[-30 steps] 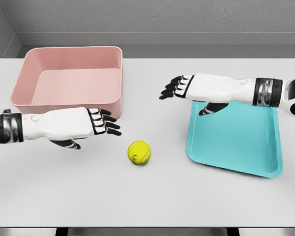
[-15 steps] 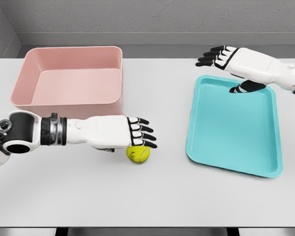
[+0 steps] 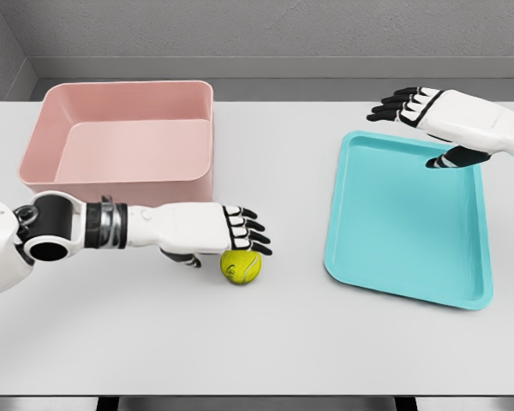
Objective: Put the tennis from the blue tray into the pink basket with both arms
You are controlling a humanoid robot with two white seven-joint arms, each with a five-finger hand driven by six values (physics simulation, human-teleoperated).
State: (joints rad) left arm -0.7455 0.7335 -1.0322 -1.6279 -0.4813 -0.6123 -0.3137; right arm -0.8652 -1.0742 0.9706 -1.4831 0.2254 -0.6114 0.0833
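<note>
A yellow-green tennis ball (image 3: pixel 241 267) lies on the white table between the pink basket (image 3: pixel 120 141) and the blue tray (image 3: pixel 405 218). My left hand (image 3: pixel 240 235) reaches flat over the ball from the left, fingers spread and covering its top edge, thumb hanging beside it; no grasp shows. My right hand (image 3: pixel 411 107) hovers open above the tray's far right corner, fingers pointing left. Neither the tray nor the basket holds anything.
The basket stands at the back left, just behind my left forearm. The tray lies tilted at the right, its near corner toward the table's front. A grey wall runs behind the table.
My left hand has settled slightly lower over the ball, which has barely shifted. My right hand has drawn further right and a little down over the tray's far corner.
</note>
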